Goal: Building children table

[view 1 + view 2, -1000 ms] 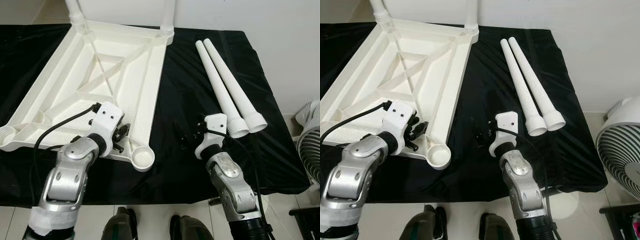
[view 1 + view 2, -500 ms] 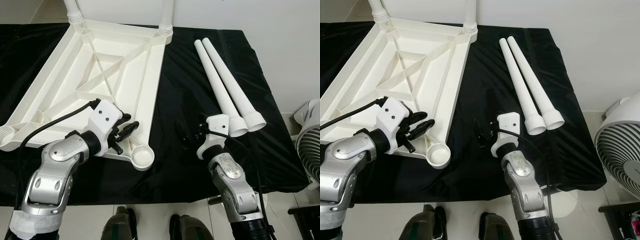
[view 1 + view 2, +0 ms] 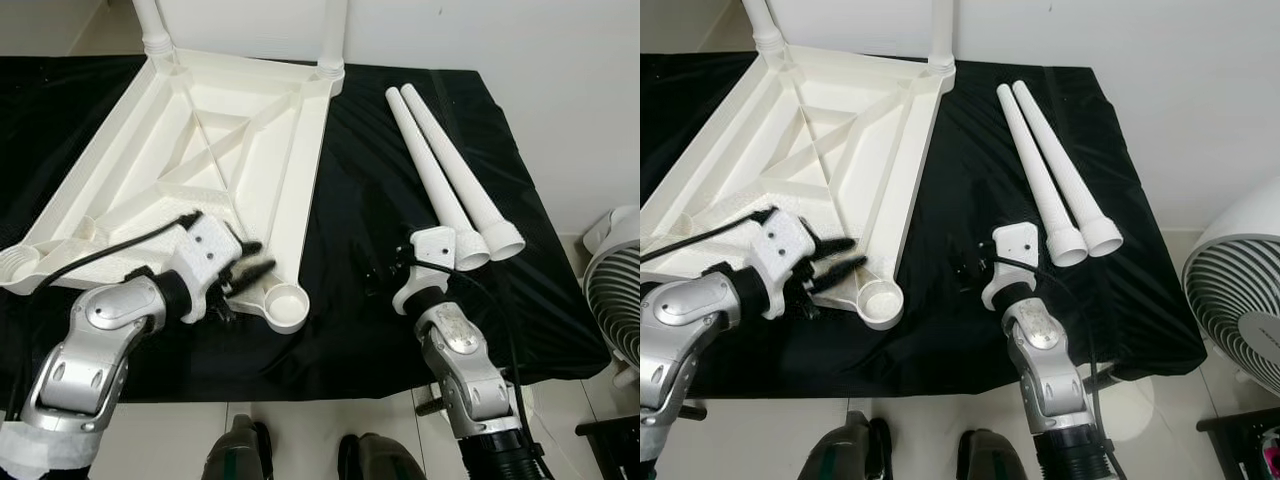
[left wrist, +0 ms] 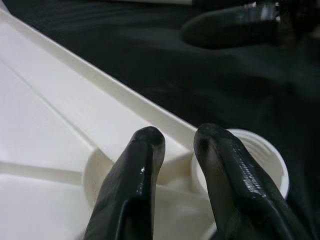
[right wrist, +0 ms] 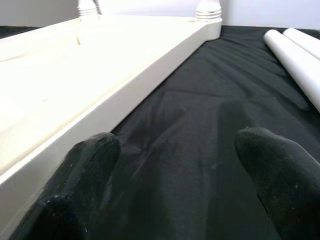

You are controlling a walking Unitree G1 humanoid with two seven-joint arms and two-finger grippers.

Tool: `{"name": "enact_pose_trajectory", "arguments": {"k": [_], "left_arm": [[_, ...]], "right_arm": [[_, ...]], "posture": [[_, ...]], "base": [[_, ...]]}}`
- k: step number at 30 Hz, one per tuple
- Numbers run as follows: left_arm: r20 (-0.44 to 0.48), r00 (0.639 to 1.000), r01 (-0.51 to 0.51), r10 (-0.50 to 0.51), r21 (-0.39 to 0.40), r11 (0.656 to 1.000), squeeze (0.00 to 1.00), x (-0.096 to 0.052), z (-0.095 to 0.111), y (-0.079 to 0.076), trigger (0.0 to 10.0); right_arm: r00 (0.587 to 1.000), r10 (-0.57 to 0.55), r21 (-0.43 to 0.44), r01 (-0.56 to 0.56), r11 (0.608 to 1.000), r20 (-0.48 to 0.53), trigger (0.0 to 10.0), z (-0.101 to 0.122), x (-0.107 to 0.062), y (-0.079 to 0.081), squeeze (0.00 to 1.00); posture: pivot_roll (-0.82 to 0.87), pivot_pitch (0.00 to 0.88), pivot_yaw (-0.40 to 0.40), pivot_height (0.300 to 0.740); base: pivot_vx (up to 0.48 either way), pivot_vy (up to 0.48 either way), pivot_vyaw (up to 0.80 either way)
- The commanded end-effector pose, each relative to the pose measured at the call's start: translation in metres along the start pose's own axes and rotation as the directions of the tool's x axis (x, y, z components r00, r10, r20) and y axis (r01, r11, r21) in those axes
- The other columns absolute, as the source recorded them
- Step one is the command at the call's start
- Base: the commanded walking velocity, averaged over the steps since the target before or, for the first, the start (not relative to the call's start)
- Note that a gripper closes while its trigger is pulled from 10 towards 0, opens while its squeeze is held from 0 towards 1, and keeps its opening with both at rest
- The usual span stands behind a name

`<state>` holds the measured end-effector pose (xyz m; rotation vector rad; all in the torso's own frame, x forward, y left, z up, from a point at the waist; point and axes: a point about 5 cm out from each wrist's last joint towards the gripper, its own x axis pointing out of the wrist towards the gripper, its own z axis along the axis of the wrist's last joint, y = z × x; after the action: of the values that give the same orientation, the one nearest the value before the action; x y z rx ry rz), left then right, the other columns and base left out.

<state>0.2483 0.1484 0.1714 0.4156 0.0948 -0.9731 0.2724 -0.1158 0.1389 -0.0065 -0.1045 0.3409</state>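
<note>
Left gripper (image 3: 255,272), fingers slightly apart, hovers at the tabletop's (image 3: 240,150) near corner socket (image 3: 284,303); right gripper (image 3: 378,277) waits open.

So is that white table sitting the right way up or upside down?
Upside down. The tabletop lies with its ribbed underside facing up on the black cloth, two fitted legs stick upward at the far corners, and the near corner socket is empty.
</note>
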Motion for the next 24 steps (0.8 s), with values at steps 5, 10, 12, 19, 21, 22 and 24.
{"name": "enact_pose_trajectory", "arguments": {"k": [5, 10, 12, 19, 21, 22, 24], "left_arm": [[-0.013, 0.999, -0.035, 0.035, 0.002, 0.999, 1.00, -0.006, -0.006, 0.010, 10.0], [-0.062, 0.997, -0.034, 0.038, 0.056, 0.998, 1.00, -0.012, -0.014, 0.014, 10.0], [-0.066, 0.998, 0.006, -0.003, 0.049, 0.999, 0.00, -0.017, -0.015, 0.013, 10.0], [-0.086, 0.991, 0.099, -0.099, 0.004, 0.995, 0.00, -0.029, -0.020, 0.008, 10.0], [-0.099, 0.986, 0.132, -0.132, -0.006, 0.991, 0.00, -0.032, -0.023, 0.004, 10.0], [-0.095, 0.983, 0.155, -0.157, -0.027, 0.988, 0.00, -0.033, -0.024, 0.001, 10.0], [-0.090, 0.980, 0.172, -0.175, -0.040, 0.984, 0.00, -0.034, -0.025, -0.001, 10.0]], "right_arm": [[1.000, 0.001, -0.010, -0.001, 1.000, 0.011, 10.0, -0.001, -0.001, -0.004, 0.00], [1.000, 0.005, -0.021, -0.005, 1.000, 0.010, 10.0, -0.003, -0.004, -0.006, 0.00], [1.000, 0.005, -0.026, -0.004, 1.000, 0.008, 10.0, -0.003, -0.005, -0.007, 0.00], [1.000, 0.003, -0.042, -0.003, 0.999, -0.003, 10.0, -0.006, -0.011, -0.011, 0.00], [1.000, 0.004, -0.046, -0.005, 0.999, -0.007, 10.0, -0.007, -0.012, -0.012, 0.00], [1.000, 0.006, -0.048, -0.006, 0.999, -0.008, 10.0, -0.008, -0.012, -0.012, 0.00], [1.000, 0.007, -0.049, -0.007, 0.999, -0.008, 10.0, -0.008, -0.013, -0.012, 0.00]], "posture": [[0.02, 0.046, 0.006, 0.740], [0.01, 0.047, 0.012, 0.740], [0.01, 0.047, 0.015, 0.740], [0.00, 0.047, 0.024, 0.740], [0.00, 0.045, 0.024, 0.740], [0.00, 0.044, 0.024, 0.740], [0.00, 0.044, 0.024, 0.740]], "base": [[0.000, 0.000, 0.00], [0.000, 0.000, 0.00], [0.000, 0.000, 0.00], [0.000, 0.000, 0.00], [0.000, 0.000, 0.00], [0.000, 0.000, 0.00], [0.000, 0.000, 0.00]]}}
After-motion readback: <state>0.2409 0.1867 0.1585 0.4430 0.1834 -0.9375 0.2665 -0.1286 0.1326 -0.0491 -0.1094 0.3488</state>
